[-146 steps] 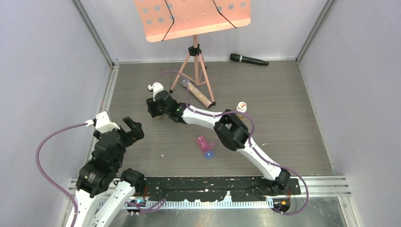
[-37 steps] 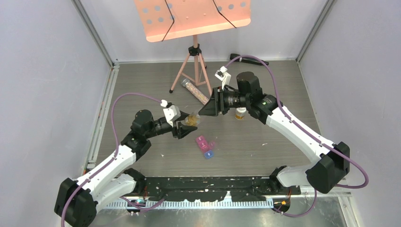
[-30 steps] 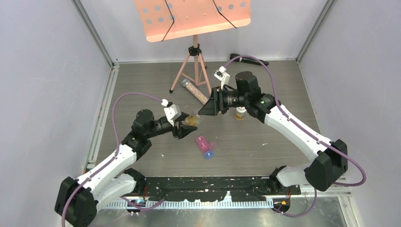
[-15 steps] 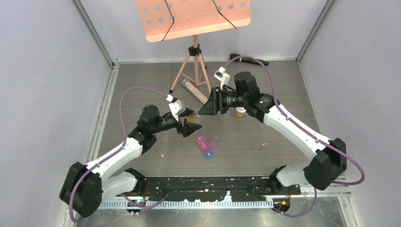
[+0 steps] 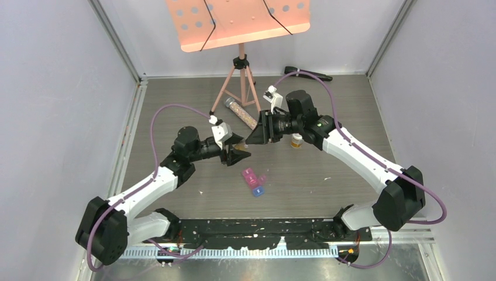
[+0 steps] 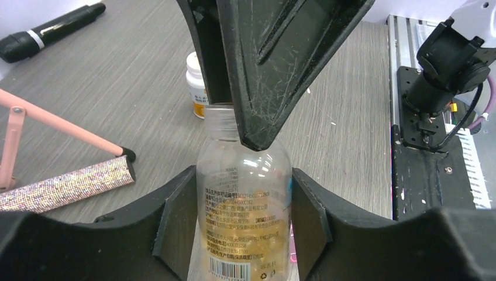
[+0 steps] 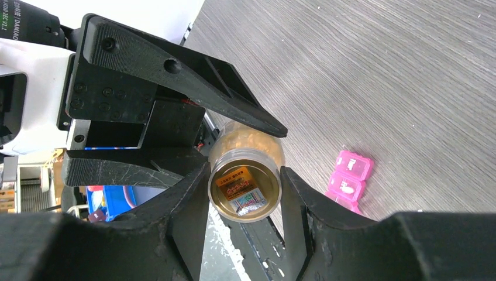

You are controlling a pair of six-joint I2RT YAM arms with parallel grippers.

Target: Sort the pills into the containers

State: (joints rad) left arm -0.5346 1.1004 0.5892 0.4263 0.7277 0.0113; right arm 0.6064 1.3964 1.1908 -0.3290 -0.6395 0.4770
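Note:
A clear pill bottle [image 6: 244,193] with yellow pills [image 6: 275,231] in its lower part hangs above the table between both grippers. My left gripper [image 6: 244,228] is shut on its body, both pads against its sides. My right gripper [image 7: 244,193] is shut on the bottle's top end [image 7: 244,184], a gold ring with an orange sticker. In the top view the left gripper [image 5: 238,153] and right gripper [image 5: 252,140] meet tip to tip. The containers [image 5: 254,180], a pink, purple and blue strip, lie on the table just below them, with the pink end [image 7: 351,174] showing in the right wrist view.
A small white-capped bottle [image 5: 298,140] stands right of the grippers. A speckled bead tube [image 5: 244,116] lies by the pink tripod [image 5: 240,82] of the music stand. A black microphone [image 5: 307,74] lies at the back wall. Grey walls close in both sides.
My left gripper came across to the bottle, wide open and empty, and closed on it. The right gripper lifted the bottle and moved right.

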